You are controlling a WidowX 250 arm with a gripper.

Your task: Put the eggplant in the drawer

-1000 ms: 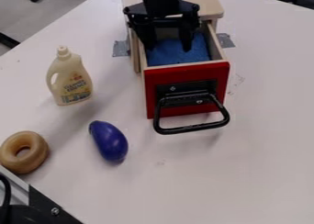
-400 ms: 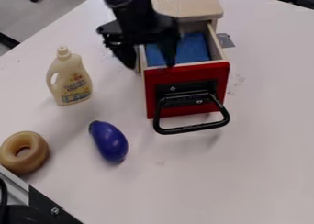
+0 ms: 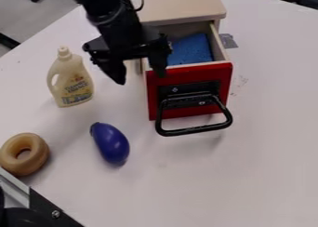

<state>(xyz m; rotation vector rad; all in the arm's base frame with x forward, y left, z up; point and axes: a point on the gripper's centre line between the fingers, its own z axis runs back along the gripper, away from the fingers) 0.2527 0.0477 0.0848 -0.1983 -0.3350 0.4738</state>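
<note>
Right now, in the camera view, the gripper (image 3: 140, 78) is hanging by the near left corner of the open drawer (image 3: 224, 82), its fingers standing apart with nothing between them. The eggplant (image 3: 113, 144) is lying on the table (image 3: 205, 179), well apart from the fingertips, below them in the view and slightly left. Its long axis is running aslant, the narrow end pointing up and left, the fat end down and right. The coming move is probably calling for travel toward the camera, then a descent with the fingers straddling the fat body crosswise.
</note>
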